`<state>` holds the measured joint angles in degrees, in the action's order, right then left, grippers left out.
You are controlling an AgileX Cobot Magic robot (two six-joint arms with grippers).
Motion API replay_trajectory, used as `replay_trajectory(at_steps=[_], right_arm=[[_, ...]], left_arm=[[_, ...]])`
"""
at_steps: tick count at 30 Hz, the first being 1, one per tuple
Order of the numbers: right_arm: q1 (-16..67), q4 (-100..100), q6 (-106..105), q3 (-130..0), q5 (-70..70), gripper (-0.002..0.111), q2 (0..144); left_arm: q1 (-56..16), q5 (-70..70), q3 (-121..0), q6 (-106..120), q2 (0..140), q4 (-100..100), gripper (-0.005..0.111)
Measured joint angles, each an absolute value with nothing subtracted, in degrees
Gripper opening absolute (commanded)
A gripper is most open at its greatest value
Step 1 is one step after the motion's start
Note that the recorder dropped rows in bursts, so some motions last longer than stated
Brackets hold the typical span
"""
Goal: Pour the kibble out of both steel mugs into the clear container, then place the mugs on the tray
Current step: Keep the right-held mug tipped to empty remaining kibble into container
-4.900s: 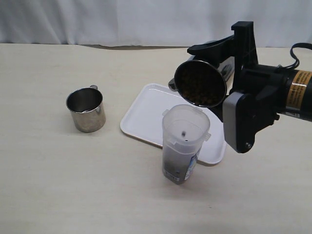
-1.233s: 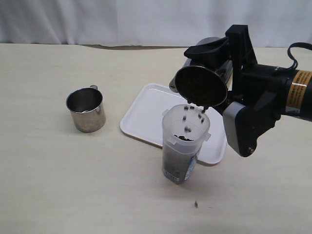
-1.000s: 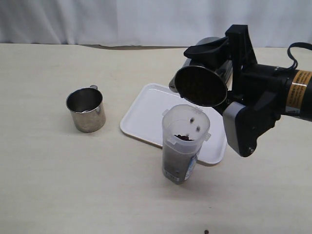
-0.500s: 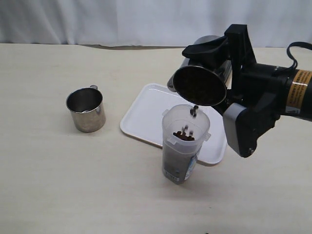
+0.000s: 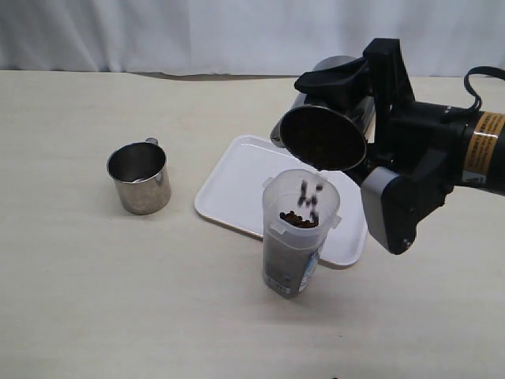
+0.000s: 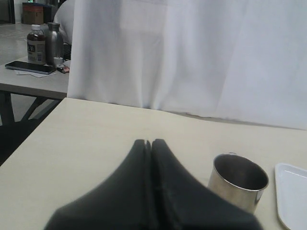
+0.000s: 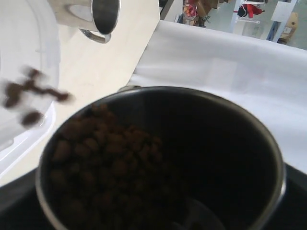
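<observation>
Right hand (image 5: 347, 146) grasping tilted steel mug (image 5: 316, 134), brown kibble (image 5: 310, 192) falling into frosted container (image 5: 292, 253), left hand (image 6: 151, 143) clenched

You have shiny, smooth metal on the standing mug (image 5: 140, 189) and the tilted mug (image 5: 322, 130); the clear container (image 5: 290, 257) is frosted plastic; the tray (image 5: 237, 185) glossy white plastic; the kibble (image 5: 298, 220) matt brown; the table (image 5: 95, 292) pale and matt.

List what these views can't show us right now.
- Exterior: where the jaws press the tilted mug; its body hides that.
- Exterior: label print on the clear container, too small.
- Left wrist: tray cut off by the frame edge; standing mug bottom hidden by its wall.
- Right wrist: falling kibble motion-blurred.
</observation>
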<state>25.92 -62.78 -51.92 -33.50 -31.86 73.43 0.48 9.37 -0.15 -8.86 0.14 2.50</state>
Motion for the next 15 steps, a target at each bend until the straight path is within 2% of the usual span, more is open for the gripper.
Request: replay_trajectory(at_steps=[15], right_arm=[[25.92,-62.92,-55.65,-33.5,-32.33,0.005,73.43]], left_arm=[[0.48,9.37,-0.15,-8.86,0.14,2.5,0.0]])
